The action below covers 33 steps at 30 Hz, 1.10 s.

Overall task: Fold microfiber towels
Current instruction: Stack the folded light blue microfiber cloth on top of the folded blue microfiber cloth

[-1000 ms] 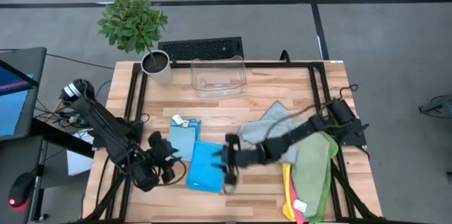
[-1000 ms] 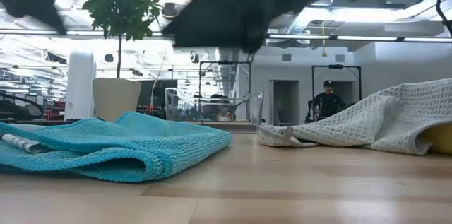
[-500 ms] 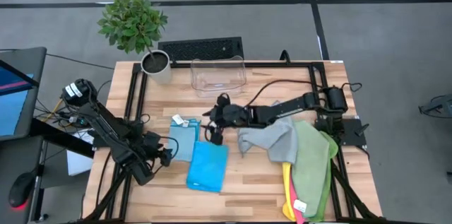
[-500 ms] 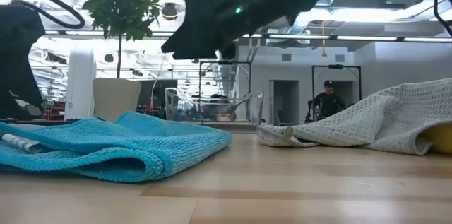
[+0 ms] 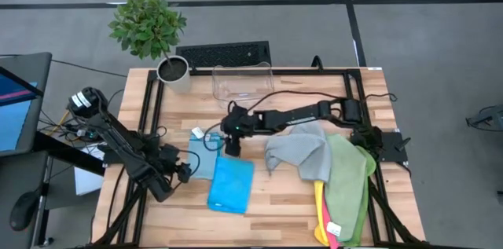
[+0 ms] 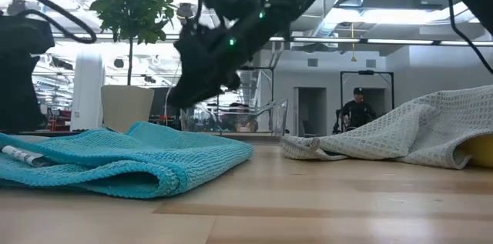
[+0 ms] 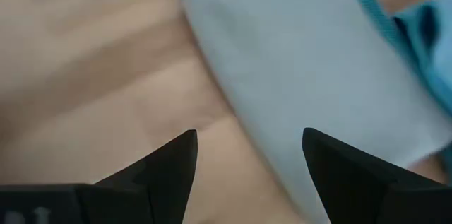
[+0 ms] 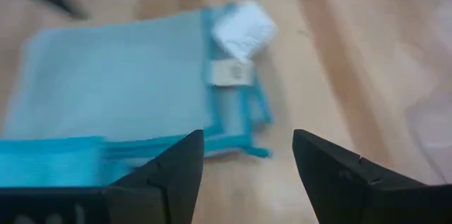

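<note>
A folded light blue towel (image 5: pixel 201 159) with white tags (image 8: pixel 244 30) lies flat at the table's middle left. A folded teal towel (image 5: pixel 232 186) lies just nearer, overlapping its near right corner. A grey towel (image 5: pixel 299 151), a pale green towel (image 5: pixel 347 182) and yellow and pink ones (image 5: pixel 321 217) lie heaped at the right. My right gripper (image 5: pixel 231 148) is open and empty above the light blue towel's right edge (image 8: pixel 233 104). My left gripper (image 5: pixel 185 172) is open and empty, low over the table at that towel's left edge (image 7: pixel 212 47).
A clear plastic bin (image 5: pixel 244 84) stands at the far middle, and a potted plant (image 5: pixel 174 72) at the far left corner. A dark keyboard (image 5: pixel 224 53) lies behind the table. Bare wood shows along the near edge left of the heap.
My right gripper has gone from the teal towel's near right corner down and toward the far left, and now hangs over the light blue towel's right edge. My left gripper has drawn back a little toward the table's left edge. The towels have stayed where they were.
</note>
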{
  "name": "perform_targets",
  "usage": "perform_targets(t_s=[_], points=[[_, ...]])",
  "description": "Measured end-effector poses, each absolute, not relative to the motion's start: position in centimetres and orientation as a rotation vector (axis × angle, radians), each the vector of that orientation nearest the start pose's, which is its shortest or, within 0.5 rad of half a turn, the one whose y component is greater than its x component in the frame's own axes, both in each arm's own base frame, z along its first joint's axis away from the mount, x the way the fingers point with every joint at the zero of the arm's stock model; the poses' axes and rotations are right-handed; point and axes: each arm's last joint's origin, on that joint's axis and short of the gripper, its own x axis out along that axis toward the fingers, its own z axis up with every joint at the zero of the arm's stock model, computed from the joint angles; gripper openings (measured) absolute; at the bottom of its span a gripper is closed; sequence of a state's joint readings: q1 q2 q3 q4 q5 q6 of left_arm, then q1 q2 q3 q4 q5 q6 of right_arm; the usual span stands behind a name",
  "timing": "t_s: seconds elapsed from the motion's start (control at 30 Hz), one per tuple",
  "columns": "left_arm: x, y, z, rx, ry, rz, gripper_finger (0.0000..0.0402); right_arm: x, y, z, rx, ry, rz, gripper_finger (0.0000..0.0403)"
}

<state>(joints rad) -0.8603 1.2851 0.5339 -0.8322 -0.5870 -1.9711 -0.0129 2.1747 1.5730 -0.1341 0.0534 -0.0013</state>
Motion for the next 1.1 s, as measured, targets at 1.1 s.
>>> perform_targets(t_s=[1.1], points=[[14.3, -13.0, 15.5, -0.998, 0.712, 0.639, 0.0249, 54.0, -3.8, 13.9, -0.092, 0.707, 0.163, 0.0243]])
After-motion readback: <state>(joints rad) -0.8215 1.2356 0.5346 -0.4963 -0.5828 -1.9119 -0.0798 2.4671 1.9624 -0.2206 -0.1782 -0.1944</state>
